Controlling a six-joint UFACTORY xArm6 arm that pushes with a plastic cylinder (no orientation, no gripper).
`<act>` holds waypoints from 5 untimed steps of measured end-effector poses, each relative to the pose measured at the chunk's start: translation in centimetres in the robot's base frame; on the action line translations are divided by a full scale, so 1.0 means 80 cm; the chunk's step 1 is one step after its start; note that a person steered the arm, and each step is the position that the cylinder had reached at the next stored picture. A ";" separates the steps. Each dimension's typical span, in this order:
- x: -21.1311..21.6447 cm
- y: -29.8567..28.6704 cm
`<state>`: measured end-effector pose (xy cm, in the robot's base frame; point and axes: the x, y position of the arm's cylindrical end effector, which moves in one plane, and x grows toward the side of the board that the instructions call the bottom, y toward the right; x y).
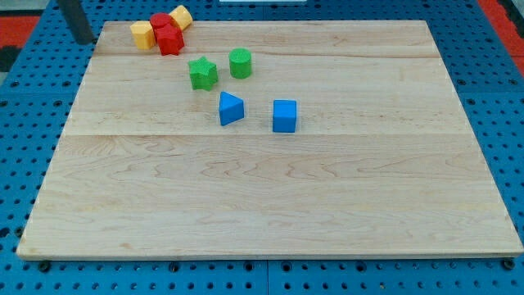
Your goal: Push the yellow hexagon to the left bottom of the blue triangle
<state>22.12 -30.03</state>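
The blue triangle (231, 108) lies a little above the board's middle. Two yellow blocks sit at the view's top left: one (143, 34) to the left of the red blocks, one (181, 16) to their upper right. Both look many-sided, and I cannot tell which is the hexagon. My rod comes down at the top left corner. My tip (83, 39) is just off the board's edge, to the left of the left yellow block and apart from it.
Two red blocks (168, 33) touch each other between the yellow ones. A green star (203, 73) and a green cylinder (240, 63) lie above the triangle. A blue cube (284, 115) lies to its right. The wooden board (262, 197) rests on a blue pegboard.
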 end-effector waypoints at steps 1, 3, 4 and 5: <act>-0.019 0.025; -0.018 0.099; -0.015 0.122; 0.037 0.140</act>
<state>25.04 -18.81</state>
